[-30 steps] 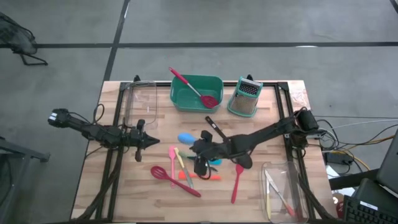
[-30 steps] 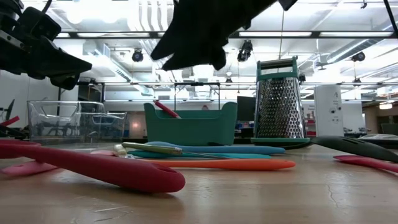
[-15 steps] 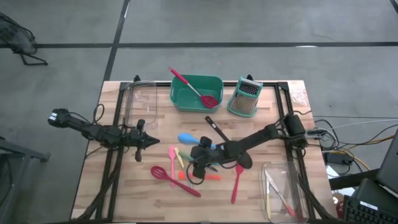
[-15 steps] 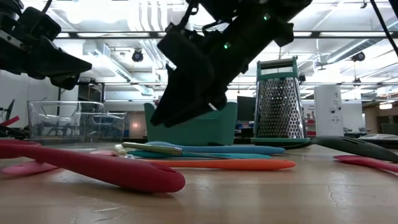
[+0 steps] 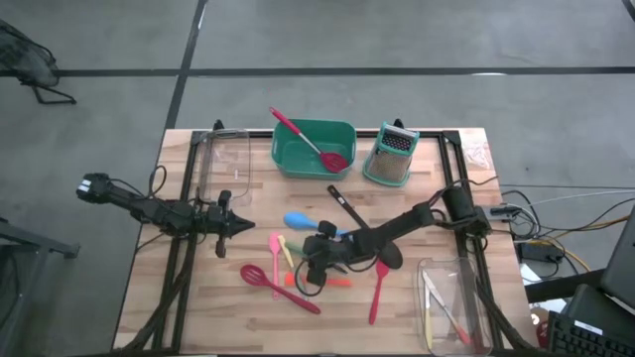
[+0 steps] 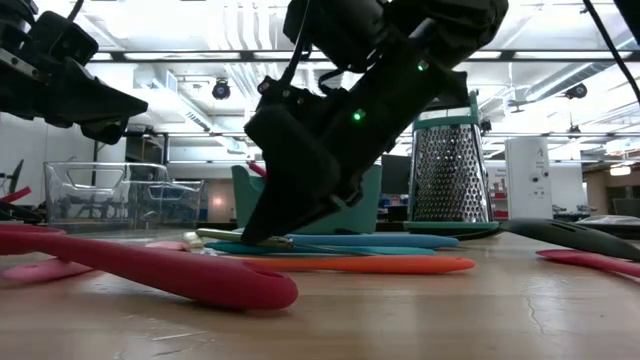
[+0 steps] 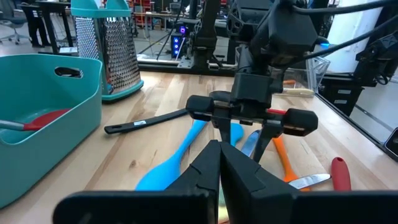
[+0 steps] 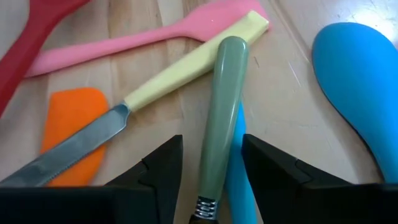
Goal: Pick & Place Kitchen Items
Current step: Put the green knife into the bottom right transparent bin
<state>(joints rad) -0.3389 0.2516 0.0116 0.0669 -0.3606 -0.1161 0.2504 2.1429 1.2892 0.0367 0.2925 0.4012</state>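
A pile of utensils lies mid-table: a grey-green handle [image 8: 222, 106] across a blue utensil [image 8: 235, 168], a yellow-handled knife [image 8: 180, 73], pink [image 8: 155, 38] and orange [image 8: 71, 112] spatulas, and a blue spoon [image 5: 298, 220]. My right gripper [image 5: 314, 266] is open and low over the pile. Its fingers [image 8: 163, 163] stand on either side of the grey-green handle. My left gripper [image 5: 238, 227] is shut and empty, above the table's left part. A black ladle [image 5: 347, 210] and a red spatula [image 5: 377, 290] lie on the wood.
A teal tub [image 5: 288, 159] at the back holds a red spoon [image 5: 310, 144]. A steel grater [image 5: 392, 157] stands to its right. Clear bins stand at the back left [image 5: 223, 164] and the front right [image 5: 451, 302]; the latter holds utensils. A red slotted spoon [image 5: 278, 288] lies near the front.
My right gripper has come down toward the utensil pile, shifting a little toward the table's near edge. It now sits low with its fingers on either side of the grey-green handle. The utensils have not moved.
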